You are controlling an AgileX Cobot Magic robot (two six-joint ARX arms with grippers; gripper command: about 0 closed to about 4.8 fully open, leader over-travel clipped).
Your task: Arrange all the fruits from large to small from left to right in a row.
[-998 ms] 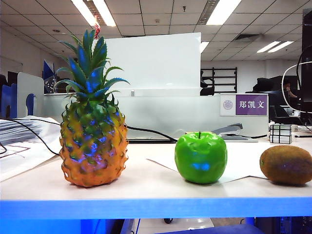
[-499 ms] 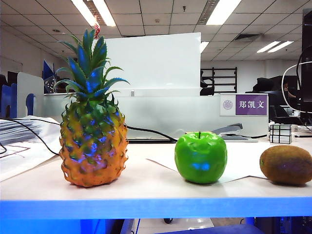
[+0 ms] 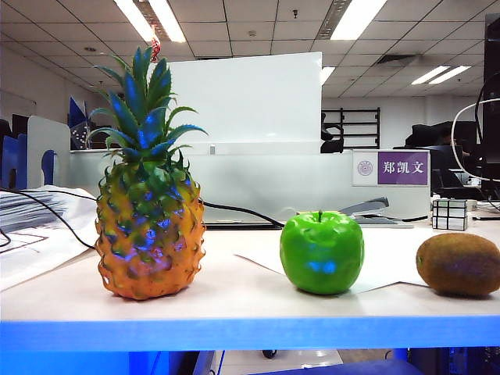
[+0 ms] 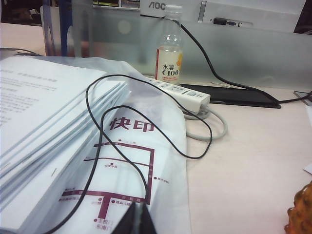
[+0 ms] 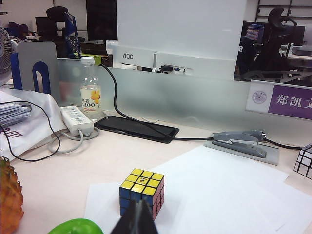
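Seemingly nothing has been shifted since the earlier frame: the pineapple is stood upright well left of the apple, and the kiwi is laid to the apple's right, all apart in one row. Behind the apple, the left gripper is kept shut, seemingly on something thin, over a paper stack, while the right gripper, likewise shut but empty, is held before a Rubik's cube.

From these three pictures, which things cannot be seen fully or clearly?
- Brown fuzzy kiwi: exterior view, right end cut by the frame edge; absent from both wrist views.
- Orange-yellow pineapple: left wrist view, only a corner shows.
- Glossy green apple: right wrist view, only its top.
- Left gripper and right gripper: shut tips only, arms unseen.
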